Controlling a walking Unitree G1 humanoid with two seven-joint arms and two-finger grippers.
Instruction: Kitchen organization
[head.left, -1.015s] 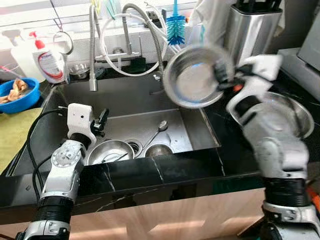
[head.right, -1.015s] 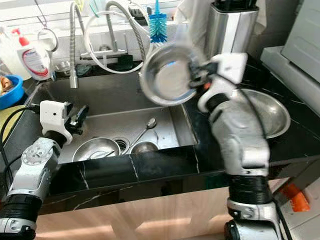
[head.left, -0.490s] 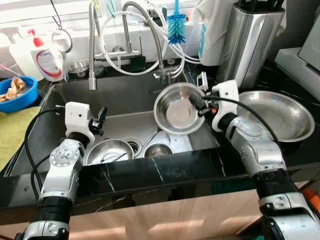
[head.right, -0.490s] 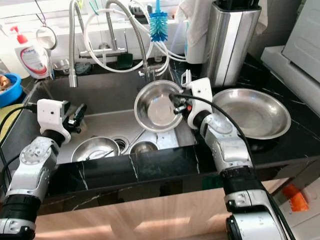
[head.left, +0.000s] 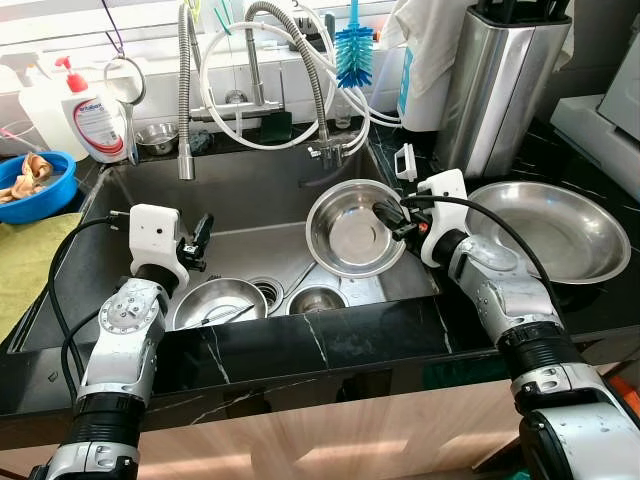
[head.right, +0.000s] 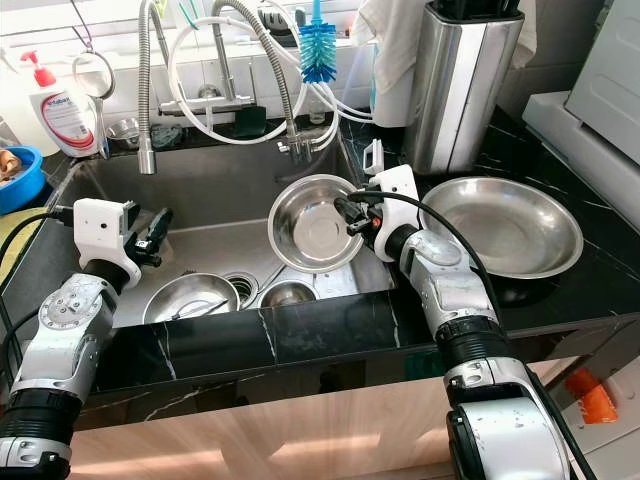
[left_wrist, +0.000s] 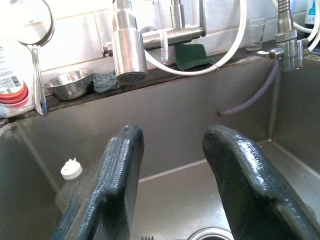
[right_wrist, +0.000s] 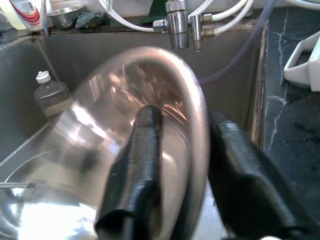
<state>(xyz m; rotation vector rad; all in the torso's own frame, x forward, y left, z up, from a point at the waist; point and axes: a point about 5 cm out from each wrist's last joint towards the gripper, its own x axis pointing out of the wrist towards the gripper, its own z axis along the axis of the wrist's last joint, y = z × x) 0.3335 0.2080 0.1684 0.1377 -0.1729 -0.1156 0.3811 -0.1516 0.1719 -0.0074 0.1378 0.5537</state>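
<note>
Bright window backlight, glare on steel, right wrist view blurred.

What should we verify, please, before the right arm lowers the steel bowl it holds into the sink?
1. Grip on bowl: ok. Right pincer pinches the rim of the steel bowl, one finger inside, one outside.
2. Bowl attitude: not ok. It is tilted, above the sink floor.
3. Landing spot: not ok. A spoon, a small bowl and a larger bowl lie beneath and beside.
4. Left pincer: ok. Open, empty, apart from the carried bowl.
5. Counter pan: ok, apart from the arm's path.
</note>
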